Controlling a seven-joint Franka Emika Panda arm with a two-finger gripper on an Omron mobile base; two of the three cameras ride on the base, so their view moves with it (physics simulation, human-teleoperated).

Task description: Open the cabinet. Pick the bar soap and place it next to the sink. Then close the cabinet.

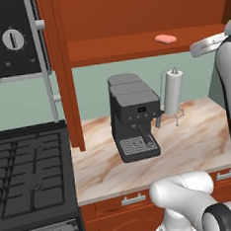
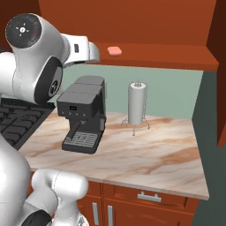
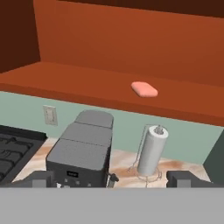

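The cabinet (image 1: 118,13) stands open, its left door (image 1: 64,72) swung out edge-on and its right door (image 2: 219,66) out at the right edge. On its bottom board lies the salmon-pink bar soap (image 1: 165,39) (image 2: 114,51) (image 3: 144,89), flat and alone. My gripper (image 3: 113,181) is open, its two dark fingertips (image 3: 43,179) far apart and nothing between them. It hangs in front of the cabinet, about level with the board and short of the soap, not touching it. The sink is out of view.
A dark coffee machine (image 1: 132,116) (image 2: 84,112) and a white paper-towel roll (image 1: 173,92) (image 2: 137,106) on a wire stand sit on the marble counter (image 1: 189,145) below the cabinet. A black stove (image 1: 28,174) lies to the left, with drawers (image 2: 145,196) under the counter.
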